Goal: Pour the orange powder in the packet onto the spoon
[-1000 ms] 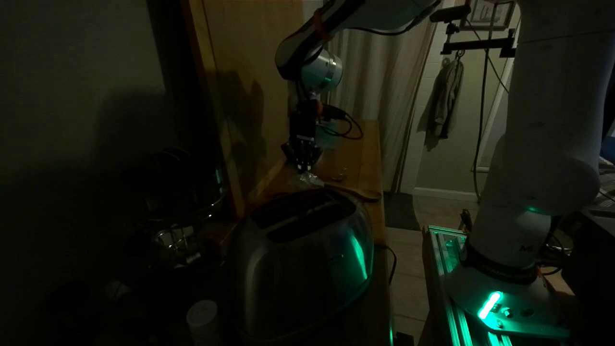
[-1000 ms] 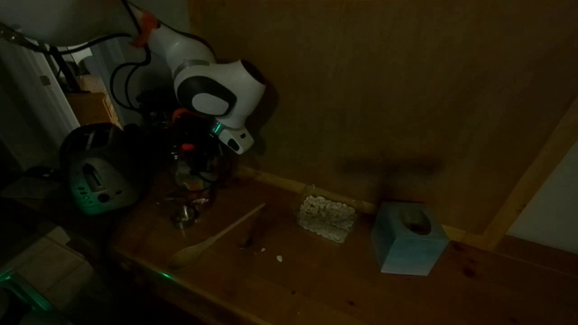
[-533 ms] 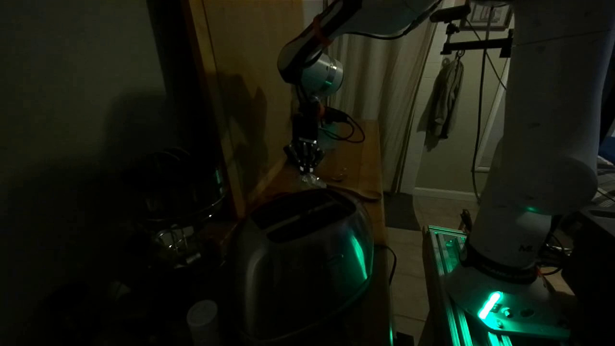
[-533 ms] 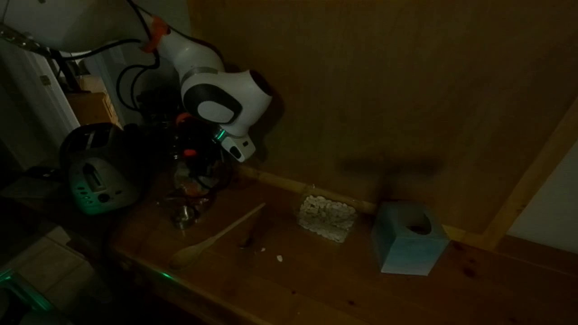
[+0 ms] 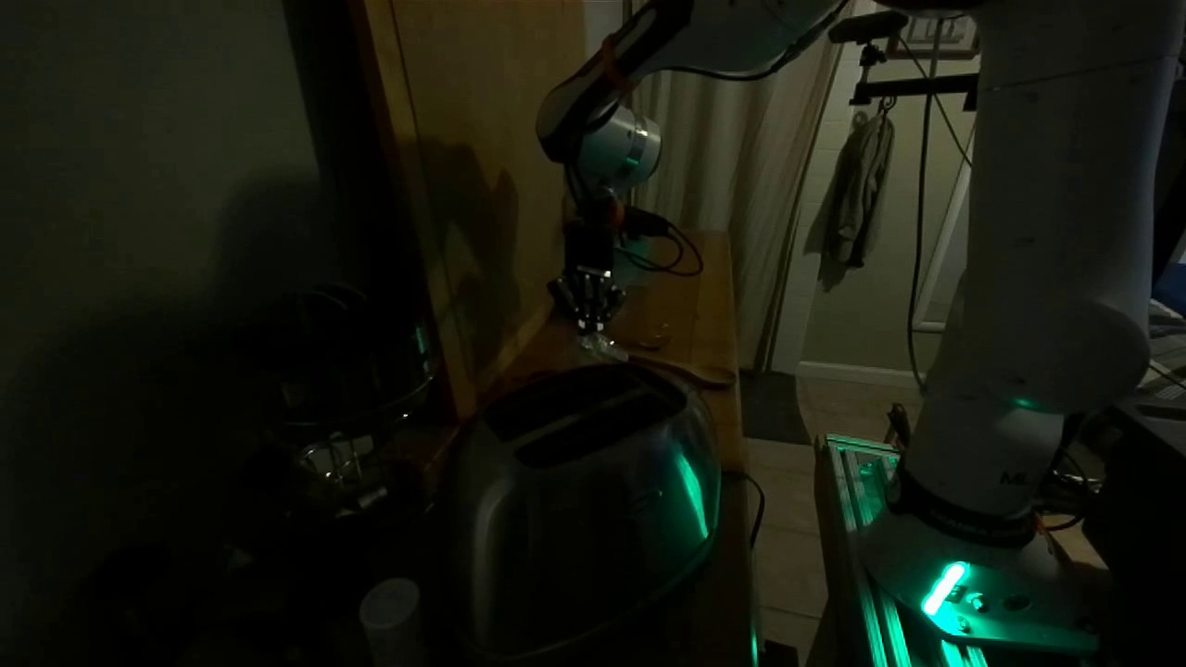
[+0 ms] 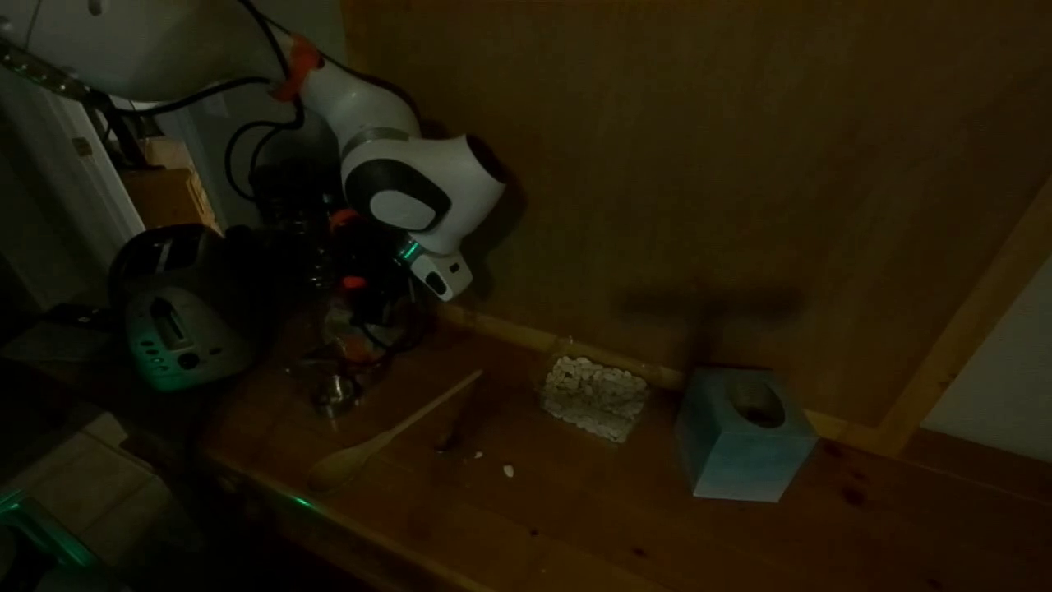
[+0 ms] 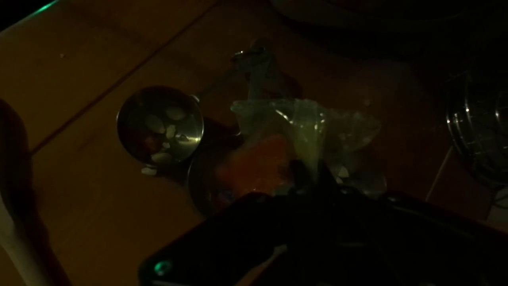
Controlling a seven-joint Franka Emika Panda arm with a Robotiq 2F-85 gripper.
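My gripper [image 7: 311, 171] is shut on the upright middle of a clear plastic packet [image 7: 309, 139], with orange powder [image 7: 258, 167] bulging to the left of the fingers. In both exterior views the packet [image 5: 600, 345] hangs just under the gripper [image 5: 590, 328], low over the table; its orange part [image 6: 357, 347] shows faintly. To the left in the wrist view lies a round metal measuring spoon [image 7: 160, 127] holding several pale flakes. A second dark round bowl [image 7: 198, 182] sits partly hidden beneath the packet. A long wooden spoon [image 6: 386, 436] lies apart; which spoon is meant I cannot tell.
A toaster [image 6: 185, 321] stands near the arm. Along the wooden wall panel are a clear container of pale flakes [image 6: 596, 399] and a blue tissue box [image 6: 744, 444]. Loose flakes [image 6: 508, 470] dot the table. Wire-like metal [image 7: 476, 131] shows at the wrist view's right. The room is very dark.
The arm has shifted a little right and down in an exterior view, carrying the packet along. The grip is unchanged, and the spoons and other objects have stayed put.
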